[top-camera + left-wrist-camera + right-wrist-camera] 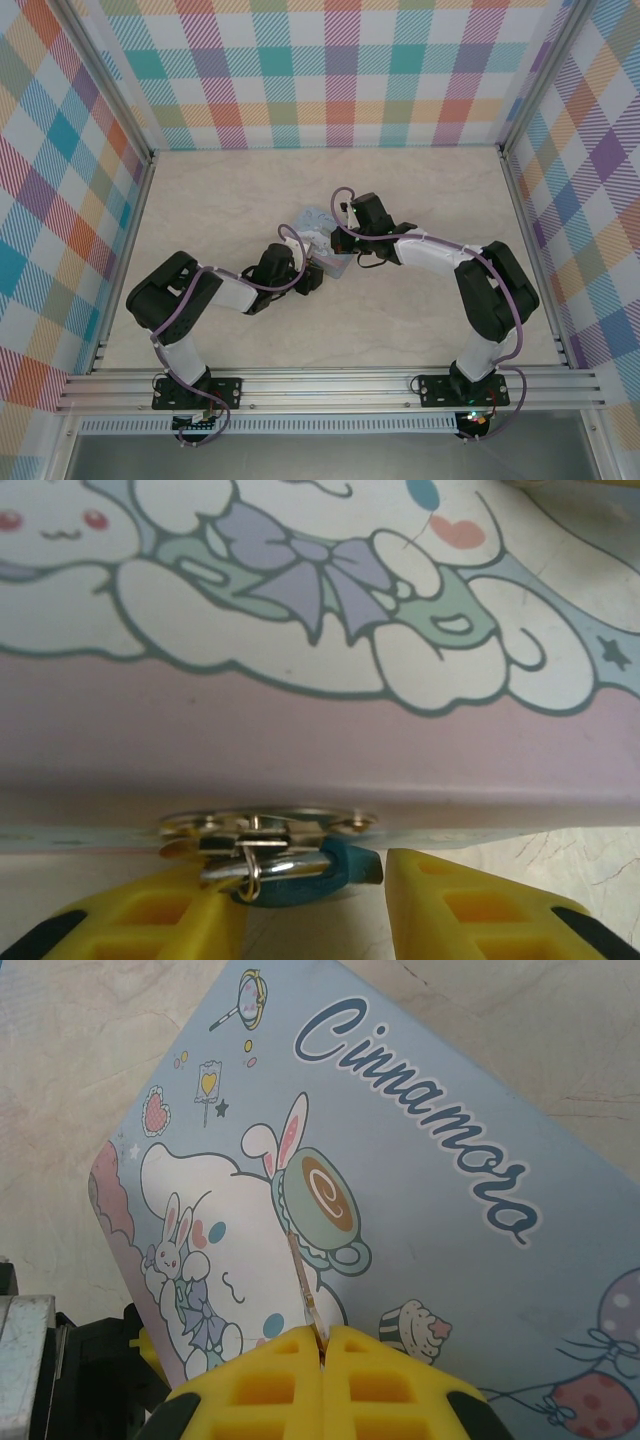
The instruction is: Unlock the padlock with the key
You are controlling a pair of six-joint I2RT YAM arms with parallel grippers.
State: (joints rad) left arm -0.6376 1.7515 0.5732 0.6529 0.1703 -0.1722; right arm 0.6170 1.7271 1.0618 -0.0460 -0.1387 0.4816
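Observation:
The small teal padlock (300, 882) hangs by its silver shackle from the brass hasp (262, 828) on the front of the pale blue cartoon tin (300, 750). My left gripper (318, 892) is open around the padlock. Its left finger (150, 920) touches the padlock body and its right finger (470, 905) stands a narrow gap away. In the right wrist view my right gripper (323, 1332) is shut on the thin silvery key (305, 1275). The key's blade sticks out past the fingertips over the tin's lid (450, 1290).
The tin (318, 222) lies mid-table on the pale marble-look top, with the left gripper (312, 276) at its near side and the right gripper (348, 216) over it. Plaid walls (340, 70) close the back and both sides.

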